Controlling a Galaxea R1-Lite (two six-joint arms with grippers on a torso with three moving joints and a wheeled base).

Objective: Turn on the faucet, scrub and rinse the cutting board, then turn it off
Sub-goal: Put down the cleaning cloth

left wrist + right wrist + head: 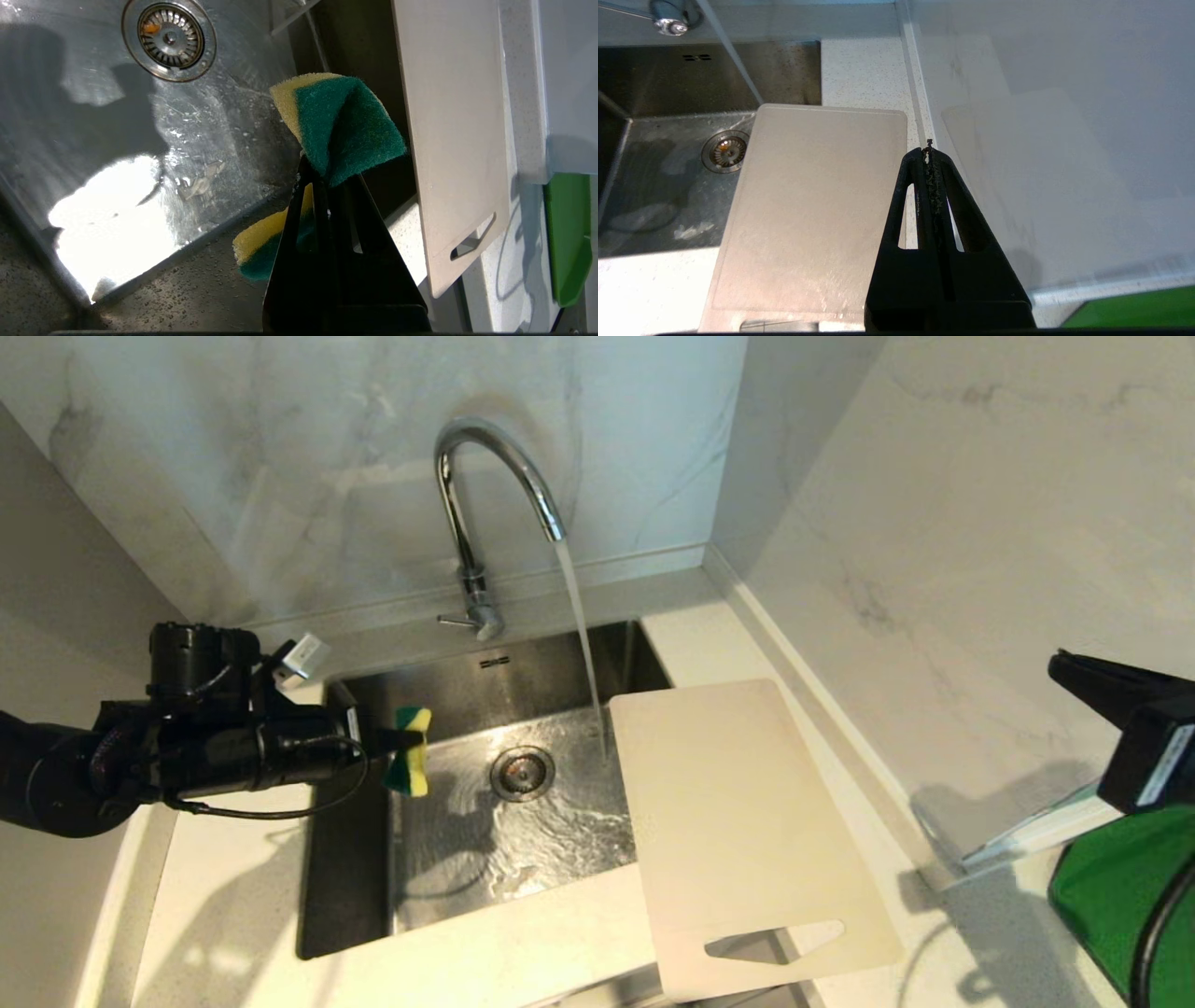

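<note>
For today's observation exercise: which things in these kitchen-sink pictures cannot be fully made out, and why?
- Head view: the right tool is cut by the edge; so is the green board.
- Left wrist view: the sponge is partly behind the left tool.
- Right wrist view: the faucet shows only its base.

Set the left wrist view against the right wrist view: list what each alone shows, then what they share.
Left wrist only: the left hand shut on a yellow-and-green sponge.
Right wrist only: the faucet base and the right hand shut on nothing.
Both: the cutting board lying over the sink's edge, the sink drain, the running water stream, and a green board.
</note>
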